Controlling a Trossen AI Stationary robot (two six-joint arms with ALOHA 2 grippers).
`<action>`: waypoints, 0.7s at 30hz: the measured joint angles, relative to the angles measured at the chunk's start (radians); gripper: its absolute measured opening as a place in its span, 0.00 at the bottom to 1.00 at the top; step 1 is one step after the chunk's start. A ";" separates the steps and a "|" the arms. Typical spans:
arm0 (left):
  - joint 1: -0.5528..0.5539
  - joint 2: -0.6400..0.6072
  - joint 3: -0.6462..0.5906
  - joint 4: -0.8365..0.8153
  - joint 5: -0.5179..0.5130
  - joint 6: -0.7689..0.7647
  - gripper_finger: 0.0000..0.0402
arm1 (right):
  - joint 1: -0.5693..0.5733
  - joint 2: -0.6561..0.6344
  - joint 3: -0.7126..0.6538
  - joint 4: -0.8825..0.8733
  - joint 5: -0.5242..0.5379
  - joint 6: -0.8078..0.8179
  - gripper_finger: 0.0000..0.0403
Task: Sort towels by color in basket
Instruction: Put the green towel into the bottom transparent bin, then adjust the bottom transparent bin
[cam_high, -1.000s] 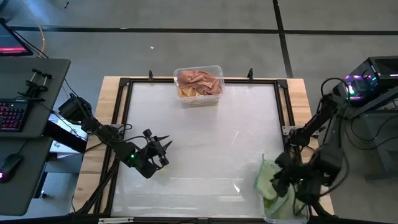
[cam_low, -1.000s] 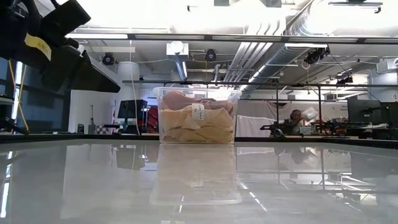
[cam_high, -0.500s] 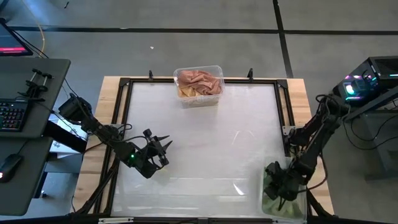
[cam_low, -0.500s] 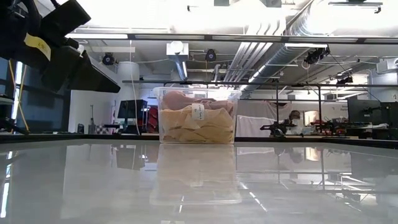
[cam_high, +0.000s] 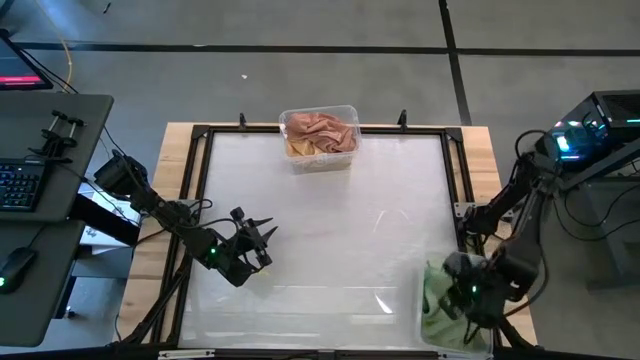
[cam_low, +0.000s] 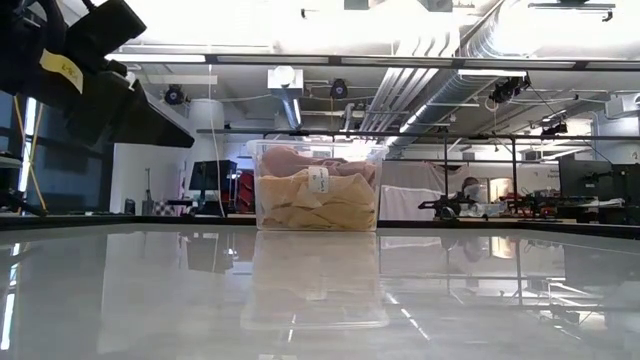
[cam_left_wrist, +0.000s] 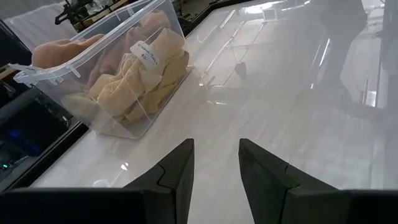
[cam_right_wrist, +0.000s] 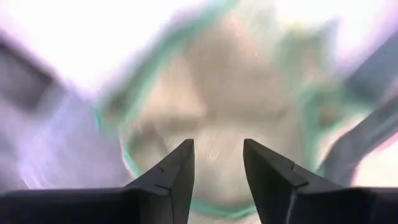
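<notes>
- Two clear plastic baskets are in sight: the far basket (cam_high: 319, 138) at the middle of the table's far edge, and the near basket (cam_high: 452, 322) at the near right corner.
- The far basket holds mustard towels (cam_low: 316, 208) piled in its lower part, several, folded together so no exact count can be made, and one salmon pink towel (cam_low: 292, 158) on top of them. A small white label (cam_left_wrist: 143, 53) sits on its wall.
- The near basket holds light green towels (cam_high: 436, 303); their number cannot be told because the right arm covers much of the pile.
- The right gripper (cam_right_wrist: 216, 163) hangs just above the green towels in the near basket, fingers parted and nothing between them.
- The left gripper (cam_left_wrist: 215, 168) waits over the near left part of the white table (cam_high: 330, 220), pointed toward the far basket, fingers apart and holding nothing.
- A black frame (cam_high: 197, 160) runs round the table top.
- To the left stands a desk with a keyboard (cam_high: 20, 185); to the right, a computer case with coloured lights (cam_high: 575, 142).
- Across the table at table height, only the far basket stands on the glossy surface, its reflection below it; the room behind shows ducts and workbenches.
</notes>
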 joint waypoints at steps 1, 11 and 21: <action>0.001 0.000 0.000 0.003 0.000 0.006 0.29 | -0.003 0.000 0.034 -0.074 0.057 0.029 0.33; 0.015 0.000 0.000 0.028 0.002 0.051 0.29 | -0.267 -0.026 -0.011 -0.323 0.220 -0.101 0.33; 0.027 0.000 0.000 0.032 0.022 0.047 0.29 | -0.508 -0.026 -0.093 -0.159 0.168 -0.570 0.33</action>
